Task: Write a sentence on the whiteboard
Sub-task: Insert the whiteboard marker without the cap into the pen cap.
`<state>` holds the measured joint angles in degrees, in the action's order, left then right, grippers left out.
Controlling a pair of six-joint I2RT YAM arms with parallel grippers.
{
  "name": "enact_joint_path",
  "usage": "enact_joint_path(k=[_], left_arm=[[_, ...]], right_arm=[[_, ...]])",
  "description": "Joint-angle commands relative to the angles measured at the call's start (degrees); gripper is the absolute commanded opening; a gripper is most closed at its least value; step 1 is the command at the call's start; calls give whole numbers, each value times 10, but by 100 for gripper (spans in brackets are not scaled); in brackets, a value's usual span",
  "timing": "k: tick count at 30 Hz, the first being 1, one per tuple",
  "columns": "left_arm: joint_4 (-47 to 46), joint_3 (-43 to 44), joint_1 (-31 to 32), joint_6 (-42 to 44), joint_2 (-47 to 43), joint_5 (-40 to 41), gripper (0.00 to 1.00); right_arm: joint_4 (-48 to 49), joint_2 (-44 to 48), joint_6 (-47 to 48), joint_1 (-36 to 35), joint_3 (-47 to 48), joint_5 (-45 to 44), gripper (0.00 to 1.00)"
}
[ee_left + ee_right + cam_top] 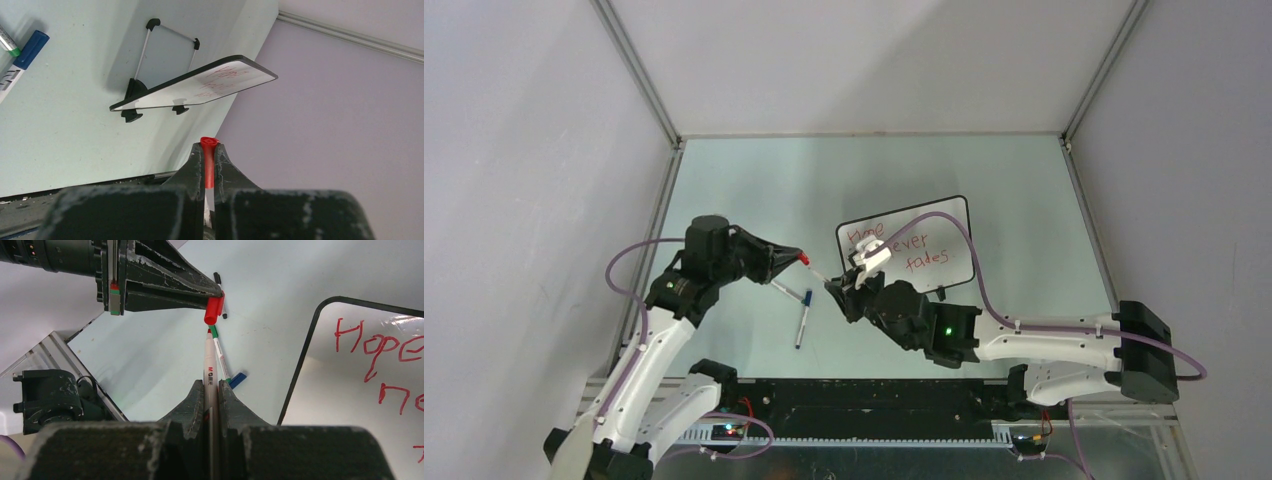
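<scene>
The whiteboard [947, 222] stands at mid-table on its black feet and bears the sentence [902, 246] in red, "Hope never fades"; my right wrist hides part of it. My right gripper [836, 288] is shut on a white red-tipped marker [210, 371], tip pointing at the left gripper. My left gripper [803, 258] is shut on the red cap [214, 310], held just beyond the marker tip, a small gap between them. The cap [209, 159] fills the left jaws. The board [165, 92] and its writing [222, 80] also show in the left wrist view, as does the board [345, 400] in the right wrist view.
A green-ended marker [786, 290] and a blue-capped marker [803, 318] lie on the table between the arms, left of the board. A black marker [220, 282] lies further back. Grey walls enclose the table on three sides.
</scene>
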<state>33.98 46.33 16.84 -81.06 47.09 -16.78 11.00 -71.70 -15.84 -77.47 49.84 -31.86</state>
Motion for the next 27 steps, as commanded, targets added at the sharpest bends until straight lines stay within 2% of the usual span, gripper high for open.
enact_joint_path(k=[1, 27], left_arm=[[-5, -9, -5, -7, -9, -10, 0], [-22, -20, -6, -7, -12, -27, 0]], right_arm=[[16, -5, -4, 3, 32, -3, 0], [6, -12, -8, 7, 40, -2, 0]])
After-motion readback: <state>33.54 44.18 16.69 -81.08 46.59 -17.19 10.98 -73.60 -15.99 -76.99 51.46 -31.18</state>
